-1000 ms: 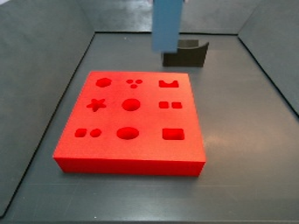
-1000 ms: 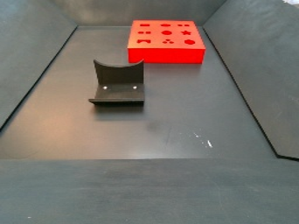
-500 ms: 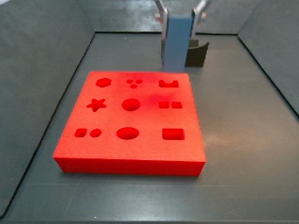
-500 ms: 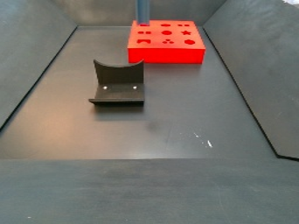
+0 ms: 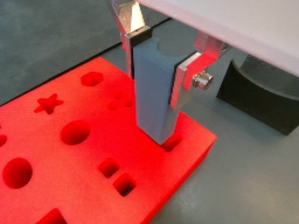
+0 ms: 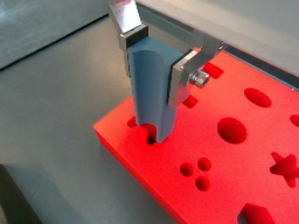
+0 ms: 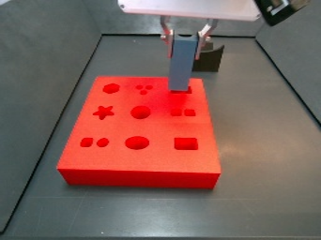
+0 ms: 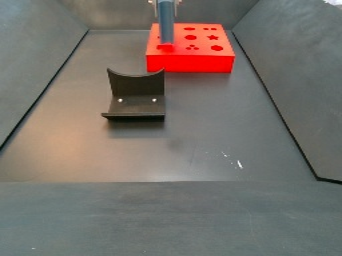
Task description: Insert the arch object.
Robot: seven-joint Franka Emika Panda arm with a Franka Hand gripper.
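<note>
The arch object (image 5: 156, 87) is a tall grey-blue block, held upright. My gripper (image 5: 162, 58) is shut on its upper part, one silver finger (image 5: 187, 77) on each side. Its lower end touches the arch-shaped hole at the corner of the red block (image 5: 70, 157). It also shows in a wrist view (image 6: 152, 87) over the red block (image 6: 233, 166). In a side view the arch object (image 7: 183, 62) stands over the far right hole of the red block (image 7: 142, 131). In a side view it (image 8: 166, 18) stands at the red block (image 8: 191, 50).
The red block has several other shaped holes: a star (image 7: 105, 112), circles, squares and a rectangle (image 7: 186, 144). The dark fixture (image 8: 134, 96) stands on the grey floor apart from the block; it also shows behind the block (image 7: 208, 58). Grey walls bound the floor.
My gripper has come down with the arch object, from above the frame to the arch-shaped hole of the red block.
</note>
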